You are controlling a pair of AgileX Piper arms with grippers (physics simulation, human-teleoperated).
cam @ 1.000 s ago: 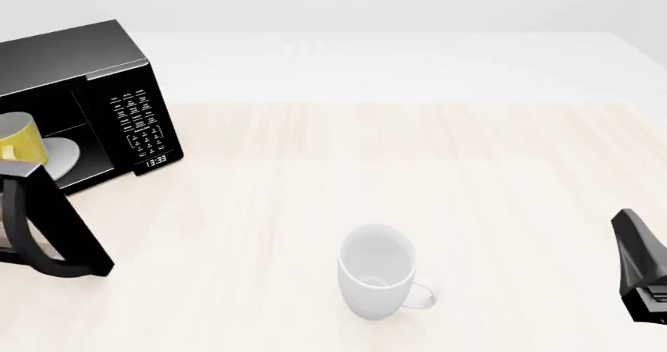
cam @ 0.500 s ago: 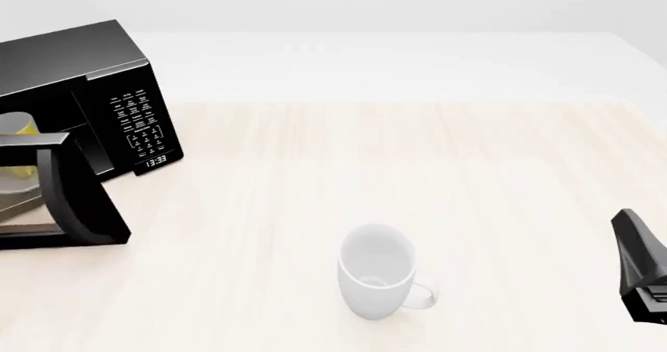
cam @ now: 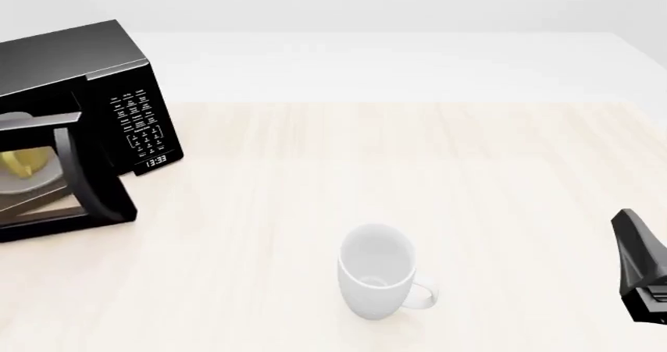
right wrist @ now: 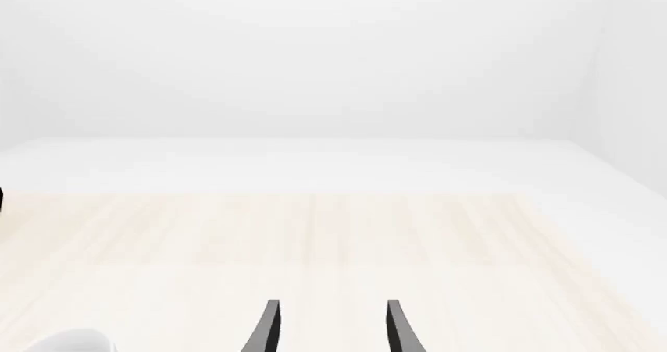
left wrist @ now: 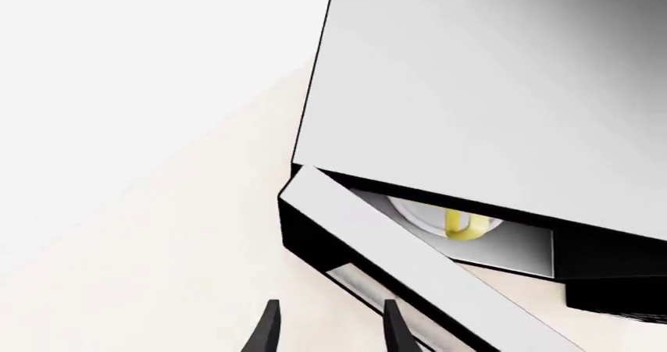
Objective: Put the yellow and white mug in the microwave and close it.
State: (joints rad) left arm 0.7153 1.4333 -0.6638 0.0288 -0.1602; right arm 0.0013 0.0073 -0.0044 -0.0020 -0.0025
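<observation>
The yellow and white mug sits inside the microwave on the white turntable plate, seen through the glass of the door, which is swung most of the way in but not shut; in the left wrist view the mug's handle shows through the remaining gap. The risk I judge is a door left ajar: the left gripper, its fingers parted and holding nothing, sits just beside the door, and a glancing push near its free edge could slide off or shove the whole oven across the table. The left arm is out of the front view, so contact cannot be confirmed. The right gripper hangs open and idle, well apart, near the white mug; only part of it shows at the front view's edge.
</observation>
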